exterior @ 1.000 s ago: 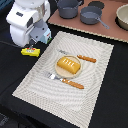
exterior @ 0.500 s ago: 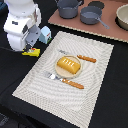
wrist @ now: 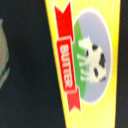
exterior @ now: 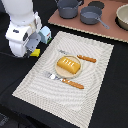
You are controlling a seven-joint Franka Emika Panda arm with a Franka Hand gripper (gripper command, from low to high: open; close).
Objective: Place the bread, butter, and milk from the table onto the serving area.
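Observation:
The bread lies on the round tan plate in the middle of the striped serving area. The butter lies on the black table just off the mat's edge at the exterior view's left, mostly hidden under my gripper, which hangs right over it. In the wrist view the butter, yellow with a red and white label, runs from top to bottom of the picture and no fingers show. The milk stands beside my arm at the mat's far corner.
Orange-handled cutlery lies on both sides of the plate. A reddish-brown board with grey pots stands behind the mat. My white arm covers the far part of the exterior view's left.
My arm has come down lower over the butter, which now shows only as a small yellow corner. The bread and milk have not moved.

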